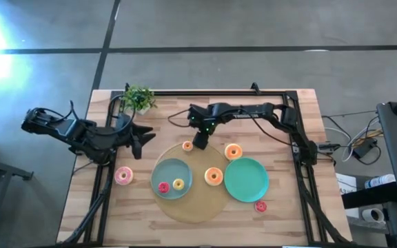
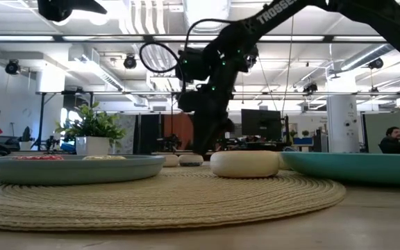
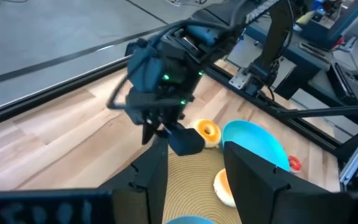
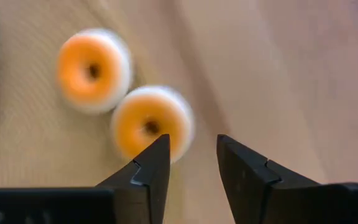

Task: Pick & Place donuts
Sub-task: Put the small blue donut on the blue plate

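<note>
Hovering over the mat's (image 1: 193,210) far edge, my right gripper (image 1: 200,143) hangs with fingers apart and empty, just beside a small orange donut (image 4: 151,123); a second orange donut (image 4: 92,68) lies close by. My left gripper (image 1: 140,142) waits, fingers apart, over the table's (image 1: 281,213) left side.

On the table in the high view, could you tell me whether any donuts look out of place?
One small red donut lies alone on the bare wood below the green plate, off the woven mat. A pink donut also sits off the mat, left of the grey-blue plate. Nothing looks spilled or damaged.
</note>
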Controlling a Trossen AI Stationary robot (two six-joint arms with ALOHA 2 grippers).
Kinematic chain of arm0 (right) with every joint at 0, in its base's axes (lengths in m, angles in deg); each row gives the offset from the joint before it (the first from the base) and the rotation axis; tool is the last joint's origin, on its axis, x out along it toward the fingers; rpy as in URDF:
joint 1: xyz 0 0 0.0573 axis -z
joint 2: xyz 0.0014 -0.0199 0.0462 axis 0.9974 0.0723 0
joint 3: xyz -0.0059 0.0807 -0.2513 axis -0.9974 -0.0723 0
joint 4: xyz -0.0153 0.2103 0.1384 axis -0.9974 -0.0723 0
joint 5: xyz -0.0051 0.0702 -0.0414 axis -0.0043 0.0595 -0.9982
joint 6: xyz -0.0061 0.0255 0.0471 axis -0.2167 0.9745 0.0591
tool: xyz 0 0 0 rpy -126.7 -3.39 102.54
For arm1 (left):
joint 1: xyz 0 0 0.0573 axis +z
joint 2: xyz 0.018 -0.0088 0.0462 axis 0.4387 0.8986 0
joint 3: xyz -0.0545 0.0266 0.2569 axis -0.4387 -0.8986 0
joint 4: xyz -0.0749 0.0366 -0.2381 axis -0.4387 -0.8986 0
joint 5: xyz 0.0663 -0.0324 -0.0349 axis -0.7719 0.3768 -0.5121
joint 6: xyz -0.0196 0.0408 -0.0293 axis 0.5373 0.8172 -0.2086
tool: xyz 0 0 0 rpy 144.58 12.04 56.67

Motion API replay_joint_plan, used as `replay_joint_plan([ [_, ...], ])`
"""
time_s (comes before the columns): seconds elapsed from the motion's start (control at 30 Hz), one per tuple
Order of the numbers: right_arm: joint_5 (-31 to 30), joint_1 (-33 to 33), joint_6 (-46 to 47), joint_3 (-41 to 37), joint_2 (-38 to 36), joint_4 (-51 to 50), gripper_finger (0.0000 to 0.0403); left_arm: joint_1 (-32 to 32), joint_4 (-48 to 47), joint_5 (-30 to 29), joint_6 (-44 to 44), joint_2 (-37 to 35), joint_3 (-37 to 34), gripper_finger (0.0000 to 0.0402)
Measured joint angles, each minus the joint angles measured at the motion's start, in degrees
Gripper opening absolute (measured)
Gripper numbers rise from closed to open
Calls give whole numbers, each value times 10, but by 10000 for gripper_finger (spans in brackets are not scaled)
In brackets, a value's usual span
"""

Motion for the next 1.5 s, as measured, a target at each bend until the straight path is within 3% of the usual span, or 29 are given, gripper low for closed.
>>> replay_joint_plan([
  [0.2, 45, 8, 10, -17, 0, 25, 122, 0, 0, -13, -5, 8, 0, 130],
  [0.73, 76, 2, 49, -26, 0, 66, 121, 1, 0, -29, -14, 7, 0, 130],
  [1.2, 30, -30, 14, -29, 15, 93, 103, 1, -1, -35, -14, 7, 0, 130],
  [1.33, 13, -30, 7, -29, 15, 98, 84, 1, -1, -35, -14, 7, 0, 130],
  [1.5, 7, -27, 1, -29, 9, 96, 29, 1, -2, -36, -14, 7, 0, 130],
])
